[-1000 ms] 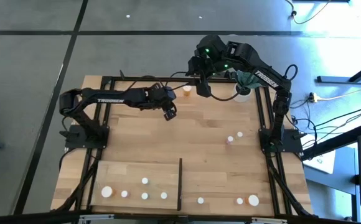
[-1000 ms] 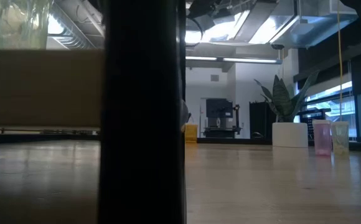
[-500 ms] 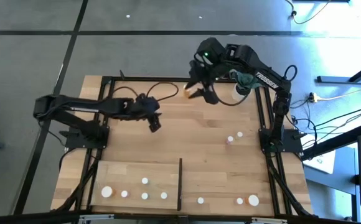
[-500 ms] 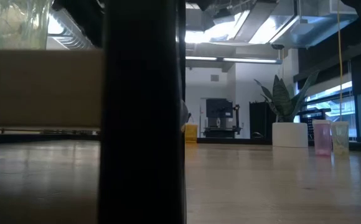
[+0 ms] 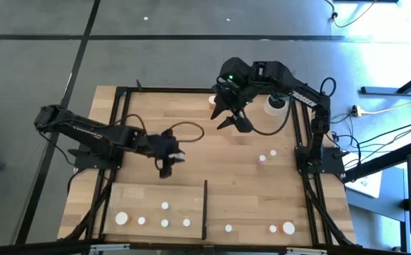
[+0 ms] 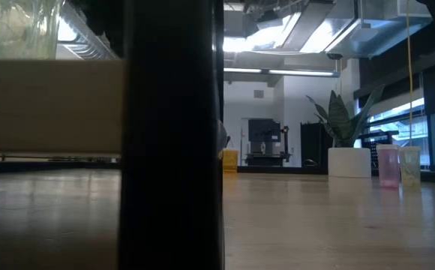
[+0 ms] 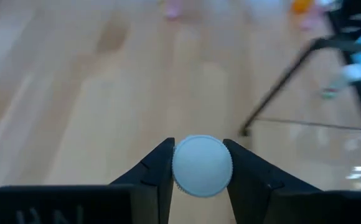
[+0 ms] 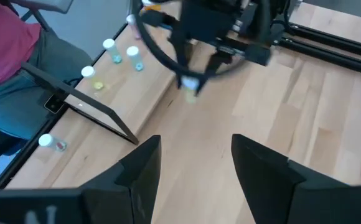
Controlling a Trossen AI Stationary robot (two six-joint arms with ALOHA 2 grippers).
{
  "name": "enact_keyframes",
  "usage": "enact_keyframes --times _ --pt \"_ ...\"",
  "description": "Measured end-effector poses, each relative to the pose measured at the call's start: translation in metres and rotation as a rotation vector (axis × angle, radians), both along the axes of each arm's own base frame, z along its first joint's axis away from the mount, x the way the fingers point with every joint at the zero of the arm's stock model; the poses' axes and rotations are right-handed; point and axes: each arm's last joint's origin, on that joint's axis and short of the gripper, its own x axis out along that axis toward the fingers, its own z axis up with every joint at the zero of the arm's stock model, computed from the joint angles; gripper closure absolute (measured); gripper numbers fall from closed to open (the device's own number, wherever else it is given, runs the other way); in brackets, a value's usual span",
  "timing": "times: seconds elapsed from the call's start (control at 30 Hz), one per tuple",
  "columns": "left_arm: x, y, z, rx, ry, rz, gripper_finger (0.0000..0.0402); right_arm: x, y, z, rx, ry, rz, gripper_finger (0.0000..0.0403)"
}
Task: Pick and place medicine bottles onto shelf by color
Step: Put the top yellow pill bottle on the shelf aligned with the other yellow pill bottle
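My left gripper (image 5: 166, 168) hangs over the middle of the table, just beyond the shelf's far edge, shut on a small medicine bottle whose round white cap (image 7: 201, 166) fills the gap between its fingers; the body is hidden. The shelf (image 5: 145, 195), a pale plank panel with a black upright strip (image 5: 205, 209), lies at the near left and carries several white-capped bottles (image 5: 164, 206). My right gripper (image 5: 231, 119) hovers open above the far middle of the table, holding nothing. My left gripper pinches the bottle by the two sides of its white cap (image 7: 179, 167), one finger (image 7: 159, 171) on each side. The fingers slant downward toward the right. In the right wrist view the bottle (image 8: 190, 86) hangs below the fingers, seemingly clear of the table.
Loose bottles stand on the table right of the strip (image 5: 228, 228), (image 5: 288, 227), and at mid right (image 5: 262, 159). One more (image 5: 212, 99) and a white plant pot (image 5: 275, 105) sit at the far edge. A person in a pink top (image 8: 6, 37) is beyond the near edge.
My left gripper has swung from the far middle of the table toward the near edge and the left, toward the shelf, carrying the bottle and staying shut on it. My right gripper has drifted a little toward the near edge and turned, still open.
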Motion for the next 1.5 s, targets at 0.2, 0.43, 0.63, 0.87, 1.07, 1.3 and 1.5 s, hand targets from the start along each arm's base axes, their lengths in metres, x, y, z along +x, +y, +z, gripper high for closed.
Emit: enact_keyframes --times 0.2,0.43,0.63,0.87,1.07,1.3,1.5 --pt "-0.001 -0.031 0.003 -0.054 -0.059 -0.089 0.029 0.001 0.003 0.0 -0.006 0.002 0.005 0.0205" --pt "0.002 -0.059 -0.006 -0.081 -0.063 -0.164 0.029 0.001 0.003 0.0 -0.006 0.001 0.004 0.0205" --pt "0.007 -0.078 -0.009 -0.081 -0.044 -0.226 0.029 0.001 0.003 0.0 -0.007 0.001 0.003 0.0205" --pt "0.013 -0.095 -0.018 -0.076 -0.031 -0.269 0.029 0.001 0.003 0.0 -0.008 -0.004 0.003 0.0205" --pt "0.011 -0.103 -0.021 -0.096 -0.022 -0.255 0.029 0.003 0.002 0.001 -0.013 -0.024 0.003 0.0205" --pt "0.007 -0.114 -0.02 -0.072 -0.067 -0.232 0.029 0.003 0.002 0.002 -0.016 -0.037 0.002 0.0205" --pt "0.007 -0.119 -0.023 -0.102 -0.064 -0.215 0.029 0.003 0.002 0.002 -0.016 -0.037 0.002 0.0205"
